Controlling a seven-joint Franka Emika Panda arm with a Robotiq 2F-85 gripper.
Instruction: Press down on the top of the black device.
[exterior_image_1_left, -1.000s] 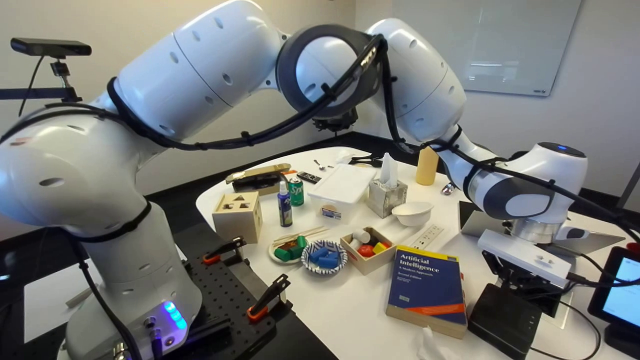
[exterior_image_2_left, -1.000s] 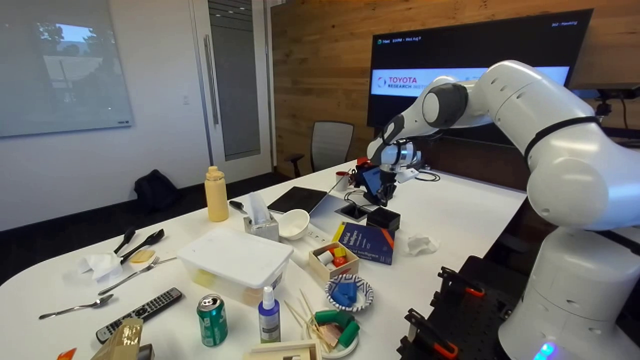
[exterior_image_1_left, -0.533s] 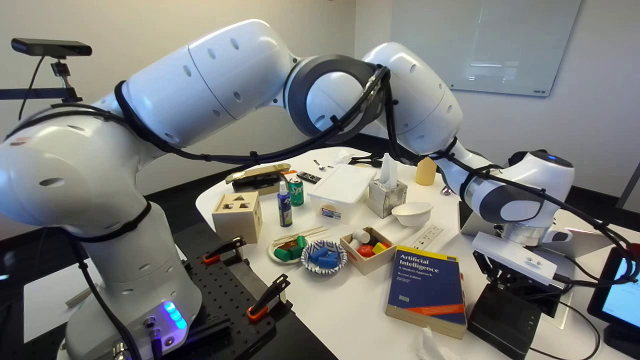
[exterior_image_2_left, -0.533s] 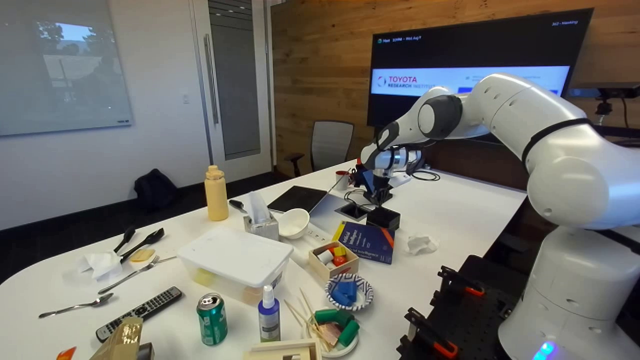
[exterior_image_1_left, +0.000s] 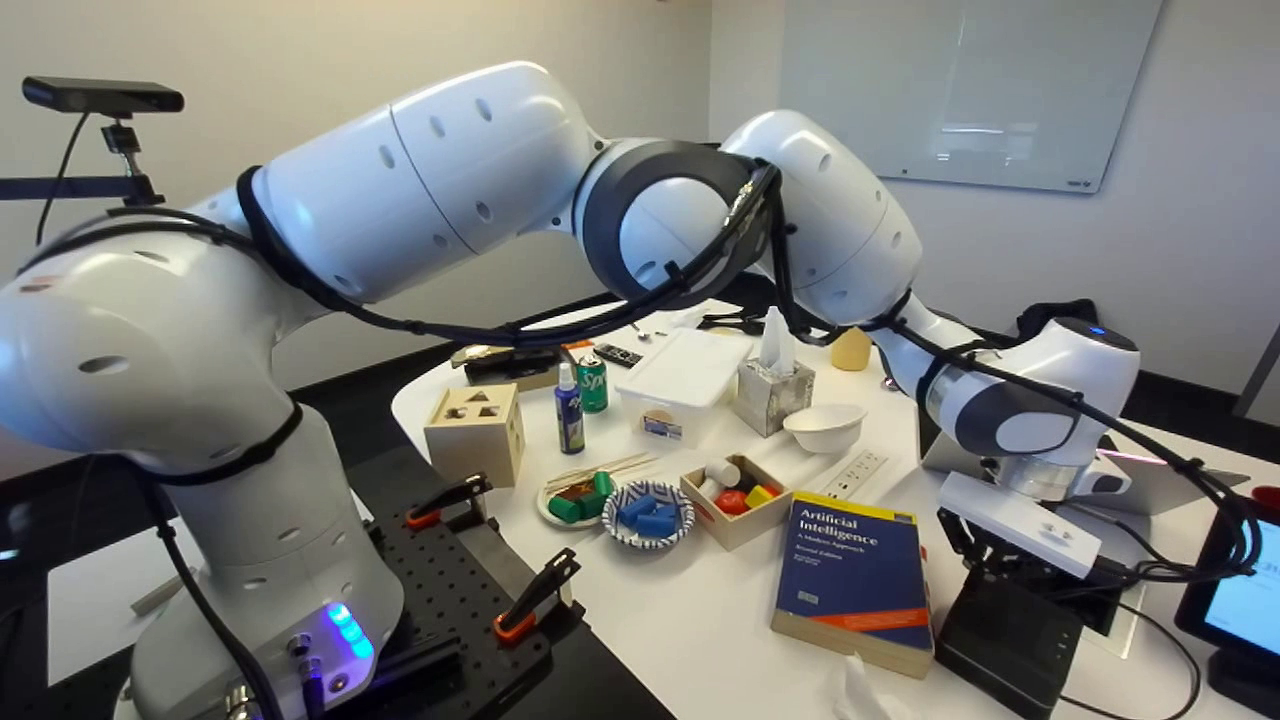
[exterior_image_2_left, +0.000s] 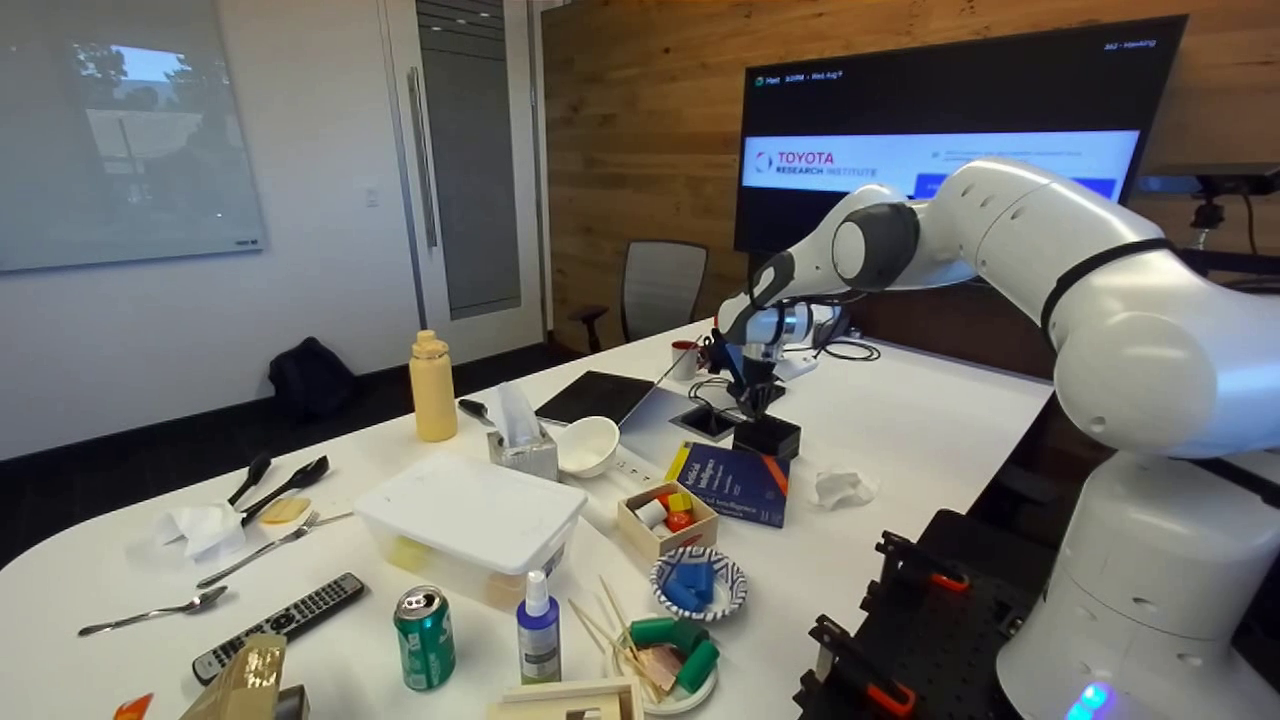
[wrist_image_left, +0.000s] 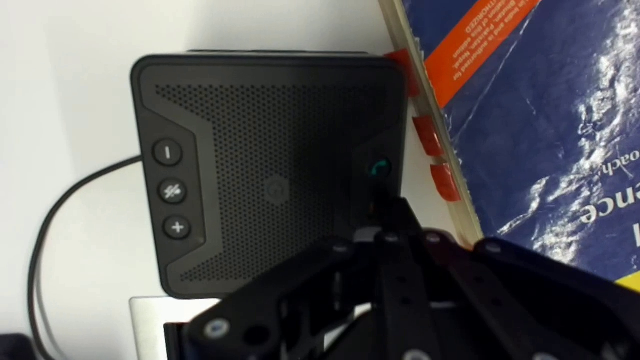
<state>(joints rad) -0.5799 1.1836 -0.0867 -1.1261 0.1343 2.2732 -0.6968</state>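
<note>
The black device (exterior_image_1_left: 1010, 640) is a squat black box on the table beside the blue book (exterior_image_1_left: 855, 570). It also shows in an exterior view (exterior_image_2_left: 768, 438) and in the wrist view (wrist_image_left: 250, 170), where its flat top has a perforated grille, volume and mute buttons on one side and a green phone button (wrist_image_left: 380, 168) on the other. My gripper (wrist_image_left: 392, 205) points down with its fingers together, over the device's edge near the book, just beside the phone button. In an exterior view the gripper (exterior_image_2_left: 752, 410) is at the device's top. I cannot tell whether the fingertips touch it.
The blue book lies close along the device's side. A lit screen (exterior_image_1_left: 1240, 590) stands near the gripper, with cables by it. A grey laptop (exterior_image_2_left: 600, 398), a white bowl (exterior_image_2_left: 587, 447), a wooden box of blocks (exterior_image_2_left: 660, 530) and crumpled tissue (exterior_image_2_left: 842, 488) lie around.
The arm has come down and moved across toward the black device, so the gripper is now at its top. The device and the book have not moved.
</note>
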